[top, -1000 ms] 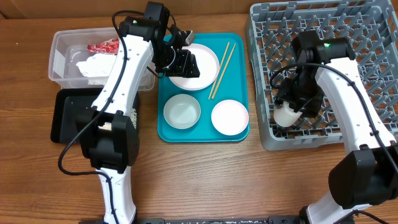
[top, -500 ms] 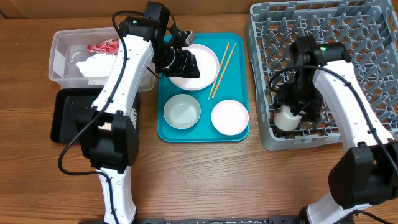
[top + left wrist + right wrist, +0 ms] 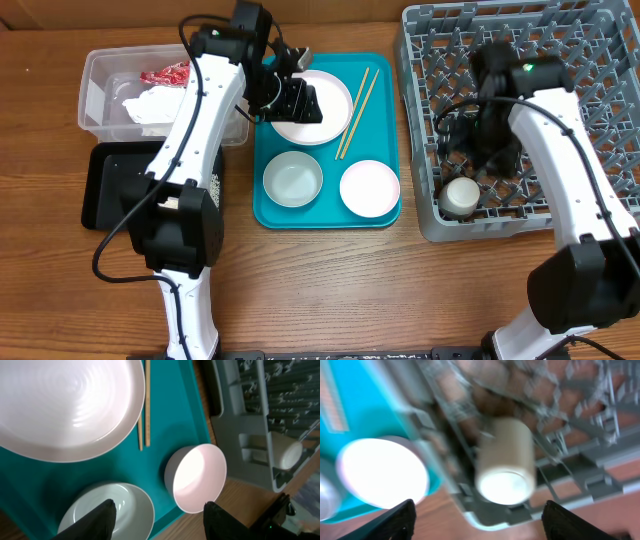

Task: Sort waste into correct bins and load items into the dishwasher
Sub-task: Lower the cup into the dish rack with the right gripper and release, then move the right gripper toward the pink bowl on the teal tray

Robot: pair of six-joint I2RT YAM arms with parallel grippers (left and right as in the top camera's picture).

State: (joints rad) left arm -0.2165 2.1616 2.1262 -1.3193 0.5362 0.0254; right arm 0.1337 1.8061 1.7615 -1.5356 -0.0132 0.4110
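- The left arm (image 3: 200, 110) reaches forward; the left gripper (image 3: 160, 510) points down, jaws apart.
- The right arm (image 3: 555, 150) bends inward; the right gripper (image 3: 479, 507) holds its jaws wide apart.

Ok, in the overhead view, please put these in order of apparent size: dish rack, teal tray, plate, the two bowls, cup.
Largest to smallest:
1. dish rack
2. teal tray
3. plate
4. pale green bowl and white bowl: they look about alike, so I do not rank them
5. cup
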